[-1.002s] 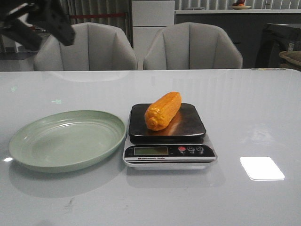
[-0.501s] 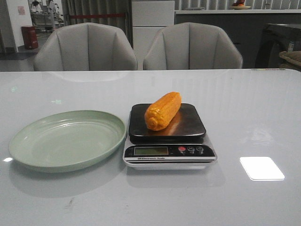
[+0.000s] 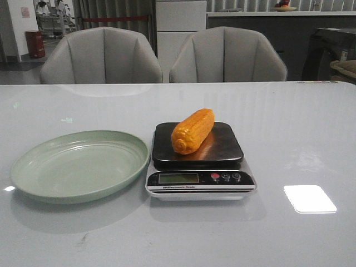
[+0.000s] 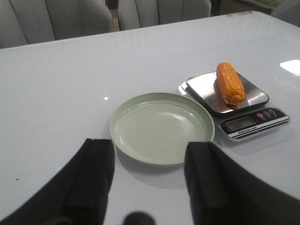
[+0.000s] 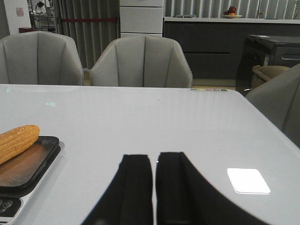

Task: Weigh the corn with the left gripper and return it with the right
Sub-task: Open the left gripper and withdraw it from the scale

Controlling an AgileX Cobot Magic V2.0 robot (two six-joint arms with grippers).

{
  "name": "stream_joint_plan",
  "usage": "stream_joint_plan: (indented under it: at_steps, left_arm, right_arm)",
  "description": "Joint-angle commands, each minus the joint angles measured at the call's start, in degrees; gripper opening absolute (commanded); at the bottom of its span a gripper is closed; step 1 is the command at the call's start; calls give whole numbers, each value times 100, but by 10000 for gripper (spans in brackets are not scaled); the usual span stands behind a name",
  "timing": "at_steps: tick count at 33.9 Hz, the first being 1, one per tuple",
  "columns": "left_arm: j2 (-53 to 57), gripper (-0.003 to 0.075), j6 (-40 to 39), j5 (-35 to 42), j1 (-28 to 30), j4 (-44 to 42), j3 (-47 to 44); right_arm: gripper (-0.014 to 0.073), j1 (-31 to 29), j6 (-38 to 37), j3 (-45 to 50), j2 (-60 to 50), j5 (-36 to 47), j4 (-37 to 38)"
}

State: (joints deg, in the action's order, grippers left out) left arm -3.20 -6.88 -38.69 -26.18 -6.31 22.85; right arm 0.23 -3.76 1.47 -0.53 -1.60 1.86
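Nothing has shifted: glossy orange corn [image 3: 193,130] lies on the scale [image 3: 200,178]; left gripper [image 4: 149,180] wide, right gripper [image 5: 153,185] part open.

- My left gripper [image 4: 149,180]: two broad matte black fingers [image 4: 91,180], blocky, with rounded upper corners; a small dark rounded blob sits between them, too blurred to identify.
- My right gripper [image 5: 153,187]: two slim black fingers [image 5: 136,187], flat-topped and flaring wider at the base.
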Motion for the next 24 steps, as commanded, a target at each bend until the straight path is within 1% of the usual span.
stream_joint_plan:
  at_steps: [1, 4, 6, 9, 12, 16, 20, 22, 24]
  left_arm:
    - [134, 274, 27, 636, -7, -32, 25]
    - [159, 110, 27, 674, -7, -32, 4]
    - [159, 129, 27, 684, -7, -32, 4]
    - [159, 122, 27, 683, -7, -32, 4]
    - [159, 122, 27, 694, -7, -32, 4]
    - [159, 122, 27, 721, -7, -32, 4]
    - [159, 122, 27, 721, -7, -32, 4]
    - [159, 122, 27, 721, -7, -32, 4]
    - [159, 122, 27, 721, -7, -32, 4]
  right_arm:
    - [197, -35, 44, 60, -107, 741, 3]
    - [197, -35, 44, 54, -107, 1217, 3]
    - [197, -35, 32, 2, -107, 1370, 3]
    - [197, -27, -27, -324, 53, 1063, -3]
    - [197, -27, -27, -911, 620, 533, -3]
    - [197, -27, -27, -1961, 1647, -169, -3]
    - [197, -27, -27, -2787, 2563, -1136, -3]
    - [197, -27, -27, -2954, 2874, -1385, -3]
    - [197, -27, -27, -2998, 3102, -1422, -3]
